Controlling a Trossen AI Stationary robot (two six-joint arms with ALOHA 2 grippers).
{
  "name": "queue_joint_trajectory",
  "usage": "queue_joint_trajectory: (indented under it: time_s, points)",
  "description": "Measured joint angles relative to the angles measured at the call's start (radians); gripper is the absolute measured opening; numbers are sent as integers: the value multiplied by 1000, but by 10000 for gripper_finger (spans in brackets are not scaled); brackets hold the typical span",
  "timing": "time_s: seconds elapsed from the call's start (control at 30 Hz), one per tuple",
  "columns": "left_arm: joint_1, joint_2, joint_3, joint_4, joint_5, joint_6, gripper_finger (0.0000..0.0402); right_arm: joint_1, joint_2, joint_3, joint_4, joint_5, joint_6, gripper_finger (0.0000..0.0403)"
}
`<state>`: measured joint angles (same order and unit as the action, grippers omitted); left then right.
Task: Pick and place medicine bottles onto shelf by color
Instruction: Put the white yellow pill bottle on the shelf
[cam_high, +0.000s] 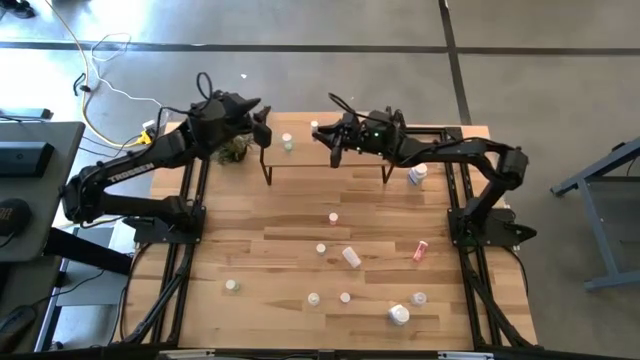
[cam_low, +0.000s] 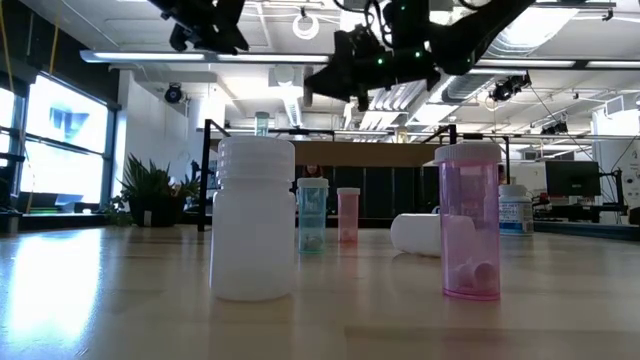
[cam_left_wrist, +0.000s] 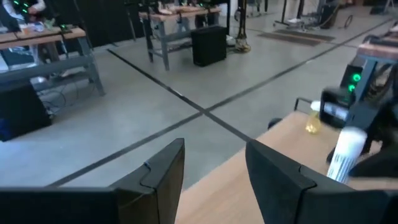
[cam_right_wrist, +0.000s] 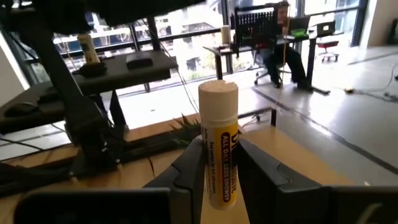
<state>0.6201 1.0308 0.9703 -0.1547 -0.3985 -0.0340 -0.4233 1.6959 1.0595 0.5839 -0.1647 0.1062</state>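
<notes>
Right gripper (cam_high: 333, 143): we see its fingers (cam_right_wrist: 189, 168) pinching a white-capped tube with a yellow label (cam_right_wrist: 218, 142), held upright above the shelf (cam_high: 300, 148) at the far edge of the bench (cam_high: 280, 225).
Left gripper (cam_high: 262, 124): we find it hovering over the shelf's left end, fingers (cam_left_wrist: 163, 173) spread, nothing between them.
Shelf: we count two small bottles (cam_high: 288, 142) standing on its board.
Plant (cam_high: 234, 150): it sits beside the shelf's left end, under the left arm.
Medicine bottles (cam_high: 350, 256): we see them scattered over the bench in front of the shelf, some upright, some lying down.
Nearest bottles: in the low view, a white bottle (cam_low: 254, 220) and a pink bottle (cam_low: 470, 222) stand upright, apart from each other.
</notes>
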Motion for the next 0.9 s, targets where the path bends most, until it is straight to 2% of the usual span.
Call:
queue_joint_trajectory:
  time_s: [0.3, 0.9]
  points:
    - [3, -33, 0, -61, 5, -1, 161, 40, 94, 0, 78, 37, -4, 71]
    - [3, -32, 0, -66, 4, -7, 161, 67, 167, 0, 132, 52, -56, 71]
